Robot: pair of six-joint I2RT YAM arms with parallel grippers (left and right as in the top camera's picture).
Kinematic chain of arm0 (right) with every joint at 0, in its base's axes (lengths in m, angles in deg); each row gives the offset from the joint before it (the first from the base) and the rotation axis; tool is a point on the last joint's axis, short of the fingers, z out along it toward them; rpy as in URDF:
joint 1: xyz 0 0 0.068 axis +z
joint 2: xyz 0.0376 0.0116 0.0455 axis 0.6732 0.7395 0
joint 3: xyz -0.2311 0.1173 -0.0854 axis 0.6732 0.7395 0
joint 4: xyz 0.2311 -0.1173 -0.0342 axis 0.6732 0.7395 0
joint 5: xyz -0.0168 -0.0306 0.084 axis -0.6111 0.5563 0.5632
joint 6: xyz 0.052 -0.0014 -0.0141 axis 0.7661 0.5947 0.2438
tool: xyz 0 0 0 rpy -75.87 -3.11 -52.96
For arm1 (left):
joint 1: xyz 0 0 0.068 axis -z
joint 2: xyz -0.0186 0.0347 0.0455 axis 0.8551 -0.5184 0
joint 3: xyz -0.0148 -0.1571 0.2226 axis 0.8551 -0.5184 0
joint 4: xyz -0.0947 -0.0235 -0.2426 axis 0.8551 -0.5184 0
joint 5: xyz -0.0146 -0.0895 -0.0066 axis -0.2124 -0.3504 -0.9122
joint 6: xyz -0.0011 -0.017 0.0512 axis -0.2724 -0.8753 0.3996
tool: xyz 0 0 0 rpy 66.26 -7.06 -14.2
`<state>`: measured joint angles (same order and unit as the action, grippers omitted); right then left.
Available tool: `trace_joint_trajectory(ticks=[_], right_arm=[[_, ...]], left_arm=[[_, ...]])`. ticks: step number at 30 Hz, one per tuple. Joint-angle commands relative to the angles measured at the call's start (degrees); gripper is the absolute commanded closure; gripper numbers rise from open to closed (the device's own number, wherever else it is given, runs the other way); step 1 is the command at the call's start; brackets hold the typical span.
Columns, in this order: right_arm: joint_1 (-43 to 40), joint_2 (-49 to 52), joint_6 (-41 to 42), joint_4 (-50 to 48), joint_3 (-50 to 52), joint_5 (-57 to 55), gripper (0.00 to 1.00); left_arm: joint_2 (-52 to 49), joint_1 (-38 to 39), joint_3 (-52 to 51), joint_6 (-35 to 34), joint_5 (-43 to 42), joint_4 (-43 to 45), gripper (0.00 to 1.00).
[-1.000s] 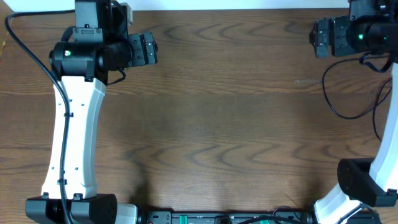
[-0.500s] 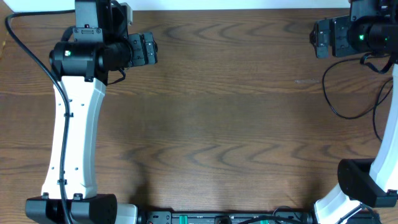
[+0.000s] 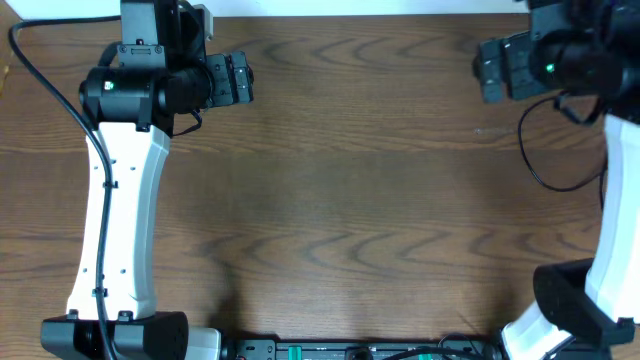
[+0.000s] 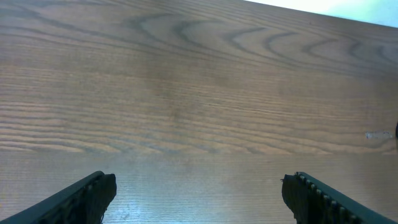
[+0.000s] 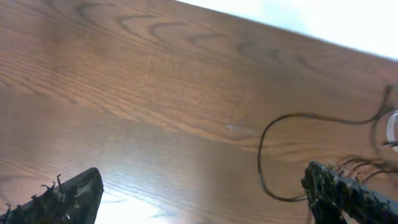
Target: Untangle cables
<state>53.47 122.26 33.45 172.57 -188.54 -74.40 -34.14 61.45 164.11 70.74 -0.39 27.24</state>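
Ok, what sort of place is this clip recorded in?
Probably a robotics lab workbench: a wood-grain table, a left arm and a right arm mounted at its near edge, and what looks like an electronics strip between their bases.

We see a brown wood-grain surface (image 3: pixel 350 200), a small pale mark (image 3: pixel 490 130) on it toward the far right, and a white strip (image 3: pixel 360 6) beyond its far edge.

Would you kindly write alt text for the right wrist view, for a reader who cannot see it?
The open right gripper hovers over a brown wood-grain table, holding nothing. On the right, a thin black cord curves in a loop over the table and runs out of frame at the right edge.
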Motion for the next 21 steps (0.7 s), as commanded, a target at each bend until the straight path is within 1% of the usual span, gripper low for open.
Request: trace_joint_trajectory(ticks=[1,5,6,8,11,12,16,21], right_arm=[[2.4,-3.7,-1.0,0.6,-0.3,-7.3,0.01],[2.8,-5.4,-1.0,0.1,0.5,-5.0,0.01],[2.7,-6.3,-1.0,-1.6,1.7,-3.8,0.01],[2.6,-9.2,-1.0,-8.2,7.3,-2.8,0.01],[2.6,-15.4,-1.0,-20.3,20.0,-2.3,0.01],[2.6,-19.0,-1.0,-26.8,27.7,-2.3,0.01],[1.4,-27.9,-1.0,-42.2,46.9,-1.3,0.01],[-2.6,-36.7,-1.0,-57.0,65.6,3.6,0.01]], left_arm=[[-0.1,0.0,0.3,0.9,0.8,-0.3,0.08],[-0.1,0.0,0.3,0.9,0.8,-0.3,0.08],[-0.1,0.0,0.3,1.0,0.8,-0.3,0.08],[-0.1,0.0,0.3,1.0,0.8,-0.3,0.08],[-0.1,0.0,0.3,1.0,0.8,-0.3,0.08],[-0.1,0.0,0.3,0.9,0.8,-0.3,0.08],[-0.1,0.0,0.3,0.9,0.8,-0.3,0.08],[-0.1,0.0,0.3,0.9,0.8,-0.3,0.08]])
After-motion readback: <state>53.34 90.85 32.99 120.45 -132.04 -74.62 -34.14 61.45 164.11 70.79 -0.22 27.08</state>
